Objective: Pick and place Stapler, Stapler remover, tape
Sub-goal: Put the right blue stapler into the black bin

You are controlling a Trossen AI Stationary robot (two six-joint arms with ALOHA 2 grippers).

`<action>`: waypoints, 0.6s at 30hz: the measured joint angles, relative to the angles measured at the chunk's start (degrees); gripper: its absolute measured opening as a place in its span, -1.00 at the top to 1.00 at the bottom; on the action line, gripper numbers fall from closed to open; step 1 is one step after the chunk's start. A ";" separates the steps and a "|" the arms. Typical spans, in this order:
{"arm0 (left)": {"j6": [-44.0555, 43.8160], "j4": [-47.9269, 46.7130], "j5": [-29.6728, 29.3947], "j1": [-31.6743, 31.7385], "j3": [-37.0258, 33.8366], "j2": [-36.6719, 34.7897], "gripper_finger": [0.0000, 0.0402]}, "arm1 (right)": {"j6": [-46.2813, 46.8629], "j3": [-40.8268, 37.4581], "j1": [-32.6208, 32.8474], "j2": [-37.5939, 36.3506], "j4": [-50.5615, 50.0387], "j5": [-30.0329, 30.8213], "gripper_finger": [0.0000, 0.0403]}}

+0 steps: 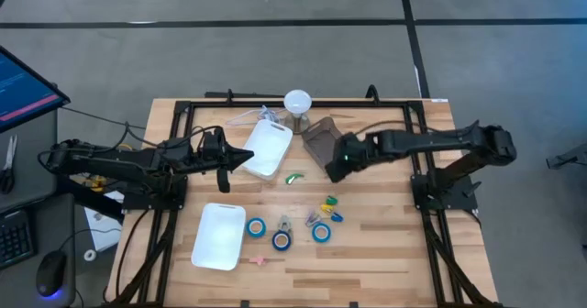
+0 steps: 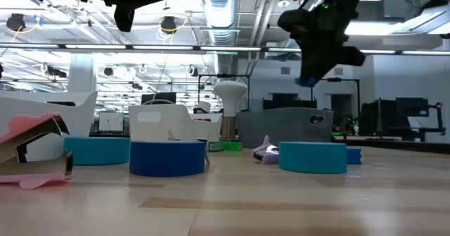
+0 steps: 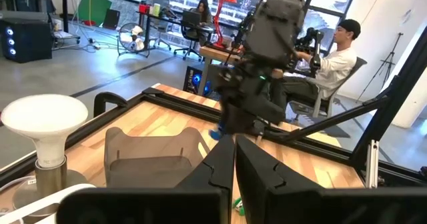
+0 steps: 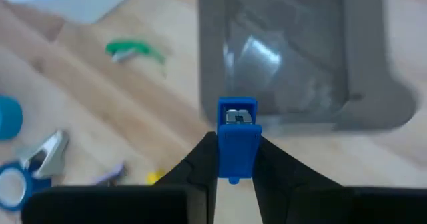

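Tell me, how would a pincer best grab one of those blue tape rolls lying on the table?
Come straight down from above. The blue tape roll lies flat with its hole facing up, so one finger could probably drop into the core and the other outside, pinching the ring's wall. Its neighbours sit close, so the outer side away from them looks freest.

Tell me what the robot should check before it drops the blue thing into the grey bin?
1. Right gripper shut on the blue stapler: ok, it sits pinched between the fingers.
2. Stapler over the grey bin: not ok, it hangs at the bin's near edge, not clearly above the inside.
3. Grey bin has room: ok, its inside looks bare in the right wrist view.
4. Left gripper out of the way: ok, it is over the white tray, apart from the bin.
5. Blue tape rolls left on the table: ok, not yet picked.
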 joint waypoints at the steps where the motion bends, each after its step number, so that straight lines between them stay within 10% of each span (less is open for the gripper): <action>1: 0.00 -0.02 0.02 -0.02 0.00 0.00 0.96 | -1.28 0.27 -1.28 0.00 0.00 -0.04 0.70; 18: 0.00 0.01 0.00 0.00 0.00 0.00 0.96 | -15.08 2.55 -12.94 12.62 3.80 -5.25 0.69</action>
